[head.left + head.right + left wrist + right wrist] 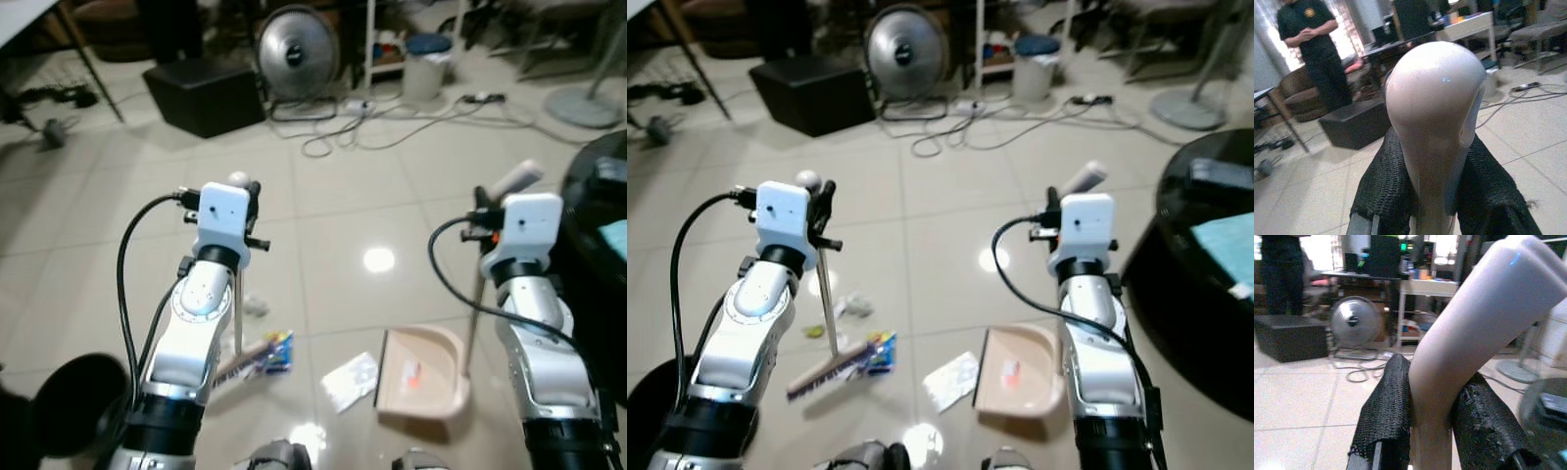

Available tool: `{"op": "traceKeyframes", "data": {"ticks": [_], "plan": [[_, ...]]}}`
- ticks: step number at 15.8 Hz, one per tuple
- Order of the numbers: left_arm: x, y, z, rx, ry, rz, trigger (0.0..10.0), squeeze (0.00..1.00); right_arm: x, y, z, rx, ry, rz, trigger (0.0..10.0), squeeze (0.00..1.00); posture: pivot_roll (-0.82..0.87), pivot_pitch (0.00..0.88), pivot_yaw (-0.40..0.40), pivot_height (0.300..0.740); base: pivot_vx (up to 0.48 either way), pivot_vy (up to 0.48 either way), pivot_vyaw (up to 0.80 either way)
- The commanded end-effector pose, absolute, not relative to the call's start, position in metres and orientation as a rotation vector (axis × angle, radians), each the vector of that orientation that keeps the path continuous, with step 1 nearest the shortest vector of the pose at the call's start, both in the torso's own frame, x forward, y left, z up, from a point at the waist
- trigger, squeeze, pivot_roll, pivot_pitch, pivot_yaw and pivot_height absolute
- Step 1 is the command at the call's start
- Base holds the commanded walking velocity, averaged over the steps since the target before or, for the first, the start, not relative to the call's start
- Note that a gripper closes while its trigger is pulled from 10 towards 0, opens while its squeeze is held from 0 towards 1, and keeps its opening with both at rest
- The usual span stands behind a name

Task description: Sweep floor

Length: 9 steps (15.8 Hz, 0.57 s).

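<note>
Left gripper (1435,196) clamped on rounded top of broom handle (1436,112); broom head (828,370) on tile, lower left of frame, partly hidden by left arm. Right gripper (1431,431) clamped on bent dustpan handle (1474,328); dustpan (421,374) on floor lower centre. Paper scrap (350,379) just beside pan. Small litter near bristles too blurry to identify.

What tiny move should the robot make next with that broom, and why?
Probably a short stroke of the broom, held by the left gripper, toward the dustpan, held by the right gripper. A white wrapper lies on the tiles between the broom head and the pan's open side.
</note>
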<state>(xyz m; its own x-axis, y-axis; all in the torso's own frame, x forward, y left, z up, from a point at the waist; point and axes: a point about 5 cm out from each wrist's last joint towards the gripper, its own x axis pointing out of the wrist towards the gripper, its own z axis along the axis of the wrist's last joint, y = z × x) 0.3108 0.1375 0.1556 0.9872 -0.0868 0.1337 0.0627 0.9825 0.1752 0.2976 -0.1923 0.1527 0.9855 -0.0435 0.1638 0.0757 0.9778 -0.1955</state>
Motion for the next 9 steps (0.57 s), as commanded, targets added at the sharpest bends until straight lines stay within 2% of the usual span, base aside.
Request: {"op": "traceKeyframes", "data": {"ticks": [1, 4, 7, 9], "plan": [[0.315, 0.143, 0.164, 0.143, -0.185, -0.032, 10.0, 0.00, 0.302, -0.192, 0.157, -0.228, -0.191, -0.030, 10.0, 0.00, 0.01, 0.173, 0.131, 0.740, 0.000, 0.000, 0.00], [0.316, 0.149, 0.158, 0.065, -0.182, 0.042, 10.0, 0.00, 0.307, -0.198, 0.151, -0.257, -0.211, -0.002, 10.0, 0.00, 0.04, 0.233, 0.130, 0.740, 0.000, 0.000, 0.00], [0.318, 0.155, 0.168, 0.023, -0.288, 0.052, 10.0, 0.00, 0.313, -0.211, 0.158, -0.314, -0.288, -0.044, 10.0, 0.00, 0.10, 0.306, 0.155, 0.740, 0.000, 0.000, 0.00], [0.322, 0.160, 0.170, 0.012, -0.310, 0.063, 10.0, 0.00, 0.317, -0.211, 0.161, -0.335, -0.329, -0.041, 10.0, 0.00, 0.11, 0.326, 0.173, 0.740, 0.000, 0.000, 0.00]]}}
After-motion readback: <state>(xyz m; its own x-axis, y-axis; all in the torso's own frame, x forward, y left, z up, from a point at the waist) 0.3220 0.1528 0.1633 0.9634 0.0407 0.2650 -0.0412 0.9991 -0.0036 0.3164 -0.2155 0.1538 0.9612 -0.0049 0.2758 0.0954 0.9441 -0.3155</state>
